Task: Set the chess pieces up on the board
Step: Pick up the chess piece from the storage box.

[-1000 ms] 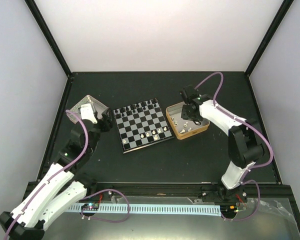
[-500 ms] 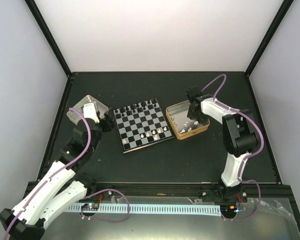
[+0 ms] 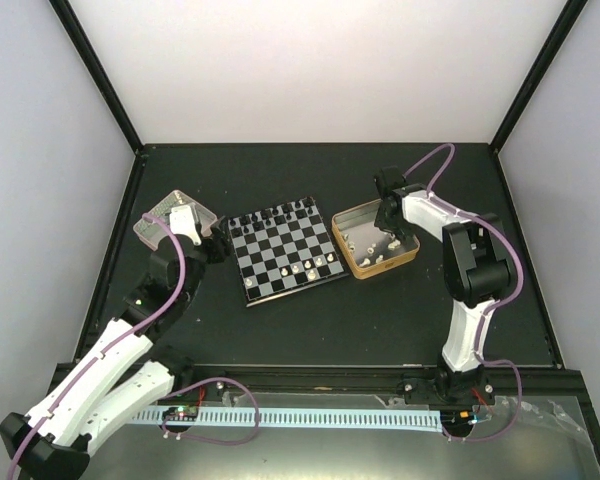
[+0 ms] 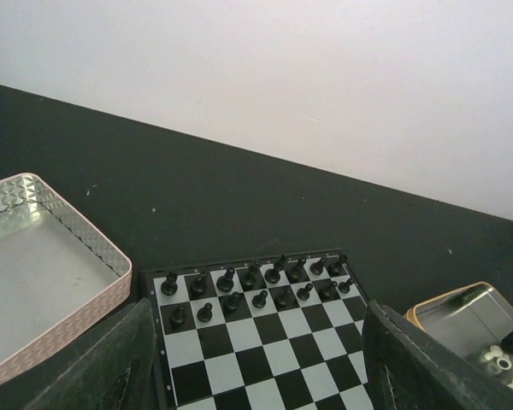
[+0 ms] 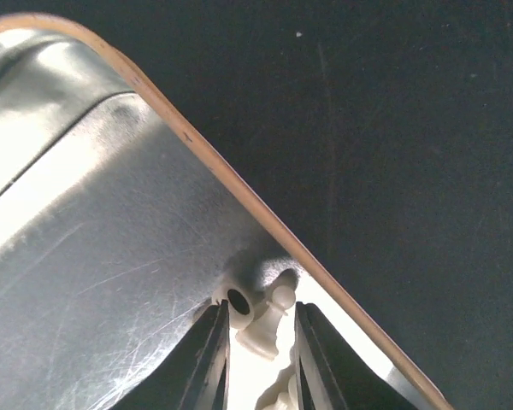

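Note:
The board (image 3: 285, 255) lies mid-table, with black chess pieces (image 3: 280, 214) along its far rows and a few white ones (image 3: 308, 267) near its front. The left wrist view shows the board (image 4: 265, 342) and the black pieces (image 4: 256, 286) in two rows. My left gripper (image 3: 216, 244) hovers at the board's left edge, open and empty (image 4: 261, 376). My right gripper (image 3: 389, 233) is down inside the gold-rimmed tin (image 3: 362, 268). Its jaws (image 5: 258, 342) stand narrowly open around a white pawn (image 5: 269, 320) and another white piece (image 5: 238, 301) by the tin's rim (image 5: 205, 154).
A pale silver-pink tin (image 3: 165, 212) stands left of the board, also in the left wrist view (image 4: 43, 282). More white pieces (image 3: 365, 245) lie loose in the gold-rimmed tin, whose corner shows in the left wrist view (image 4: 462, 312). Dark frame posts stand at the back corners.
My right gripper has moved right and lowered to the tin's right side, over the white pieces. My left arm has shifted slightly to the right.

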`<state>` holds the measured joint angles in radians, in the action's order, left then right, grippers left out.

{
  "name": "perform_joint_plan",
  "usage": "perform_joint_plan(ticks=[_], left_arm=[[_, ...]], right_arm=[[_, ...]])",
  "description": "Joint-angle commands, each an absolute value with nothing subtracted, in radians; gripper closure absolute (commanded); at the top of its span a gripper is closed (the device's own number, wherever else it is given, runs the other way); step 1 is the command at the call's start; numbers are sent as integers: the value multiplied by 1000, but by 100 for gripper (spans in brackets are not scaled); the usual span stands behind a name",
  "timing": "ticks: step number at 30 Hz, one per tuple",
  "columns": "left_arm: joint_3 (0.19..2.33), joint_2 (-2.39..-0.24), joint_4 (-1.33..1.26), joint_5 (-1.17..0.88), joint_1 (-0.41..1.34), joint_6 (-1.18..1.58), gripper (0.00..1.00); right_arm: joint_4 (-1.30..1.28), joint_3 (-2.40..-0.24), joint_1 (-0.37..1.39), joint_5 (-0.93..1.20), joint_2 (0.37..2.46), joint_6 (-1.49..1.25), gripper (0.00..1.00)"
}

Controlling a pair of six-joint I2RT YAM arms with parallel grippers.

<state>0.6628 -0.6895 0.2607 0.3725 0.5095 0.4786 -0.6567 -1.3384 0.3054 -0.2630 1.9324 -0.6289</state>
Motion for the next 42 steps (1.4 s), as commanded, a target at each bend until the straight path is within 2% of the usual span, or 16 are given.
perform_joint_plan(ticks=[1, 8, 24, 29, 33, 42], left_arm=[[678, -696, 235, 367, 500, 464, 32], [676, -696, 235, 365, 499, 464, 32], [677, -700, 233, 359, 495, 467, 32], [676, -704, 233, 355, 494, 468, 33], [676, -704, 233, 354, 494, 468, 32], [678, -720, 220, 308, 492, 468, 32]], right_arm=[[-647, -1355, 296, -279, 1967, -633, 79], [-655, -1343, 296, -278, 1981, -640, 82], [-670, -1300, 296, -245, 1968, -656, 75], [-658, -1290, 296, -229, 1968, -658, 80], [-652, -1290, 296, -218, 1964, -654, 90], [-585, -1247, 298, -157, 1804, -599, 91]])
